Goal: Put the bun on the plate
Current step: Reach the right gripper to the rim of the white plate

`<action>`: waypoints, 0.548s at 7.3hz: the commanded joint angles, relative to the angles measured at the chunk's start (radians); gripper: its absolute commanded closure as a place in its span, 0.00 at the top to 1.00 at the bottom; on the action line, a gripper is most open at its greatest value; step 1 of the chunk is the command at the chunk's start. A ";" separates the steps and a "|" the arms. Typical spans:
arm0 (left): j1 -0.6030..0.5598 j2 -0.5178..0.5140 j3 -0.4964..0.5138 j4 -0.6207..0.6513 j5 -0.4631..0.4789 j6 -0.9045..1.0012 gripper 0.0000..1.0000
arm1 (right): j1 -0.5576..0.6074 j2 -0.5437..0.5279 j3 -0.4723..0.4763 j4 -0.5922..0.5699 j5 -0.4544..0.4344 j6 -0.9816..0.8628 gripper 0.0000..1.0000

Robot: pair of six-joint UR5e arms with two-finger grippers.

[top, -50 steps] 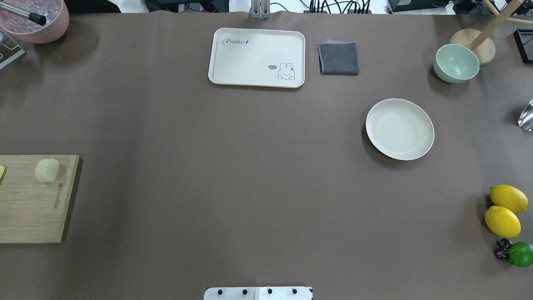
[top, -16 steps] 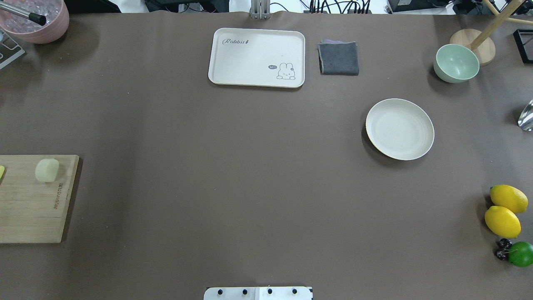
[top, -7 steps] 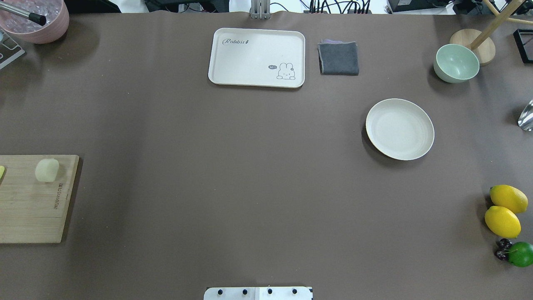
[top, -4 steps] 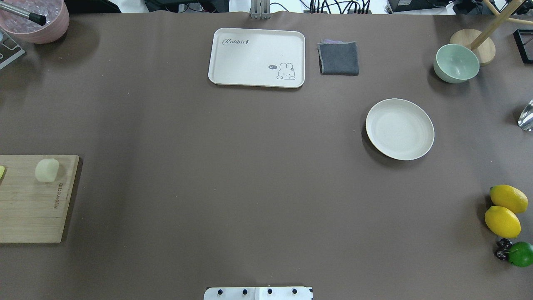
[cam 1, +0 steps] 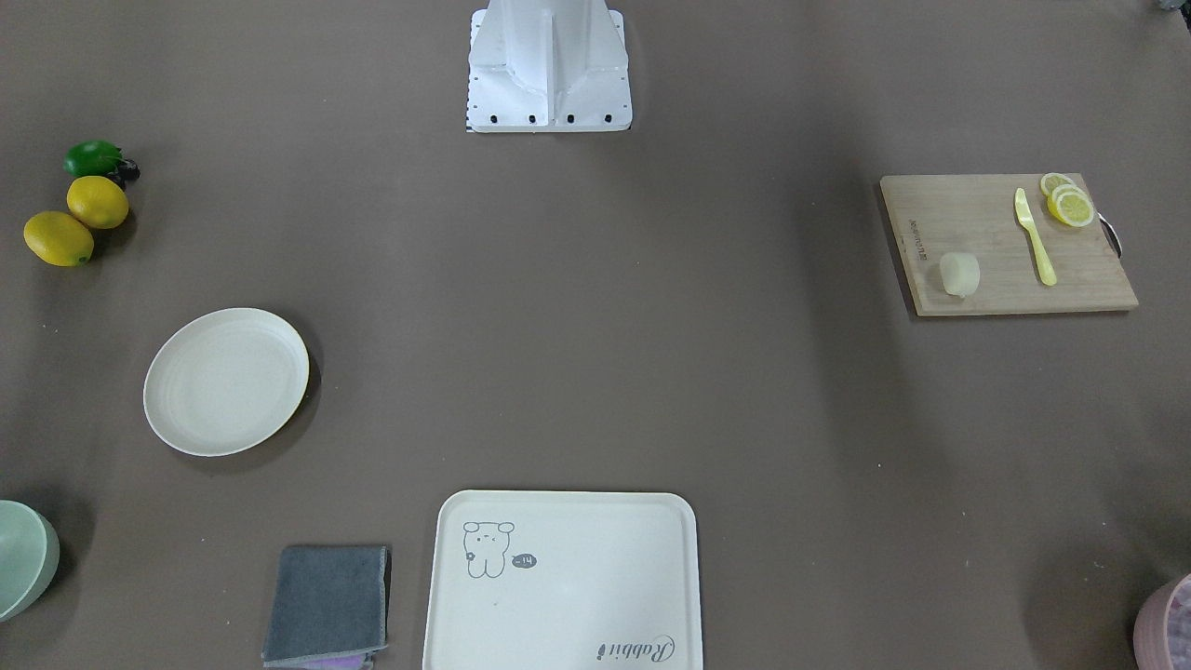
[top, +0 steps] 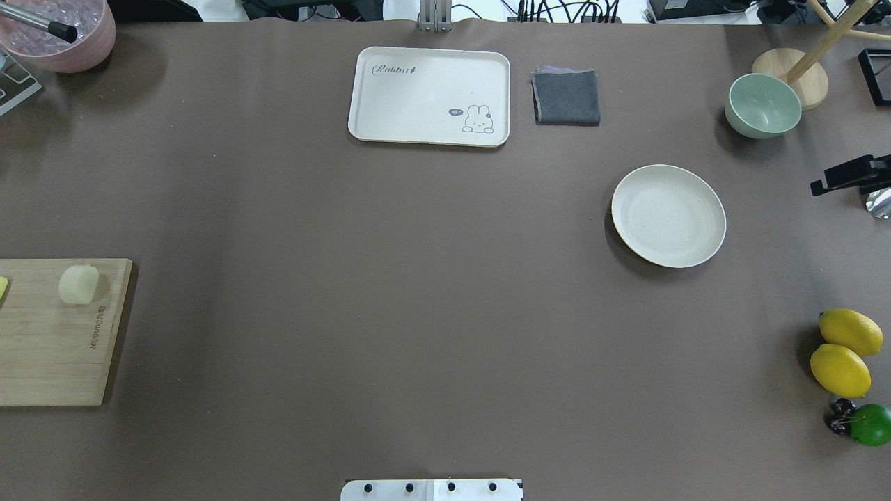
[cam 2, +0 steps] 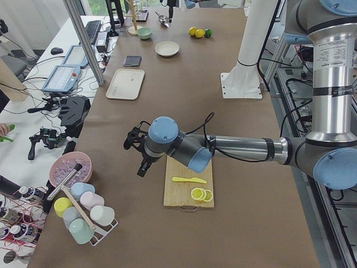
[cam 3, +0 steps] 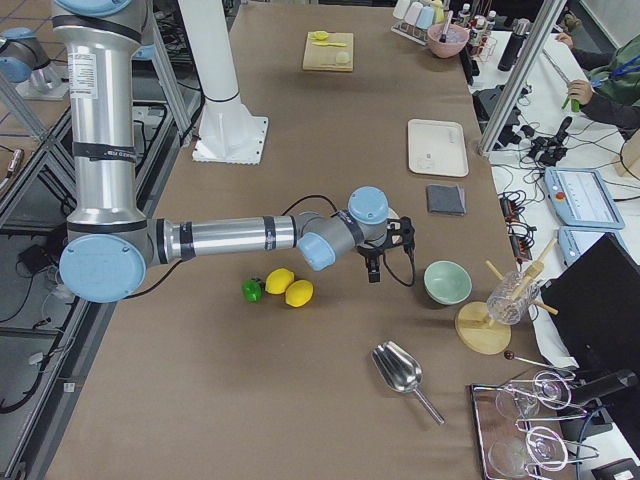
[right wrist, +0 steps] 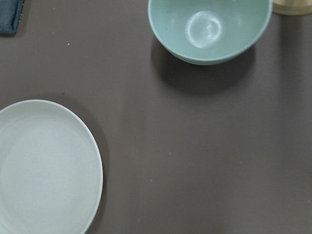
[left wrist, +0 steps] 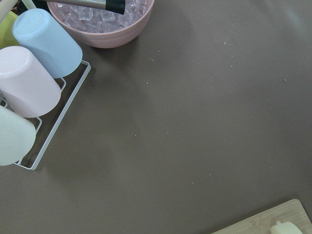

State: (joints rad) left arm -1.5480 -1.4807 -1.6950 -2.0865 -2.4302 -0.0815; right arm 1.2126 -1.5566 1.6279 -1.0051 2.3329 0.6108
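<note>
The bun (top: 78,284), a pale rounded lump, lies on the far corner of a wooden cutting board (top: 49,348) at the table's left edge, also seen as the bun (cam 1: 959,274). The round cream plate (top: 668,216) sits bare on the right side. My left gripper (cam 2: 141,163) hovers beyond the board's far end, apart from the bun; I cannot tell its state. Only the bun's edge (left wrist: 286,228) shows in the left wrist view. My right gripper (cam 3: 376,262) hangs between the plate (right wrist: 44,165) and a green bowl; a black part of it (top: 846,175) enters at the right edge, state unclear.
Lemon slices (cam 1: 1068,203) and a yellow knife (cam 1: 1035,236) share the board. A rabbit tray (top: 429,96) and grey cloth (top: 566,97) lie at the back, a green bowl (top: 763,106) back right. Lemons (top: 841,351) and a lime (top: 870,424) sit right. An ice bowl (left wrist: 100,19) and cup rack stand far left.
A black part of my right gripper has come into the overhead view at the right edge, near the plate. Bun, plate and the other objects have not moved.
</note>
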 commanded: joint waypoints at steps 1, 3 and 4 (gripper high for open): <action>-0.001 0.007 -0.003 -0.003 0.000 -0.001 0.98 | -0.114 0.049 -0.019 0.040 -0.091 0.139 1.00; -0.001 0.007 0.005 -0.001 0.000 -0.004 0.98 | -0.183 0.050 -0.020 0.048 -0.133 0.197 1.00; -0.001 0.007 0.003 -0.001 0.000 -0.017 0.98 | -0.232 0.049 -0.032 0.051 -0.177 0.201 1.00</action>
State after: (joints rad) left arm -1.5493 -1.4746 -1.6918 -2.0879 -2.4298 -0.0879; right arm 1.0391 -1.5079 1.6050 -0.9587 2.2013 0.7918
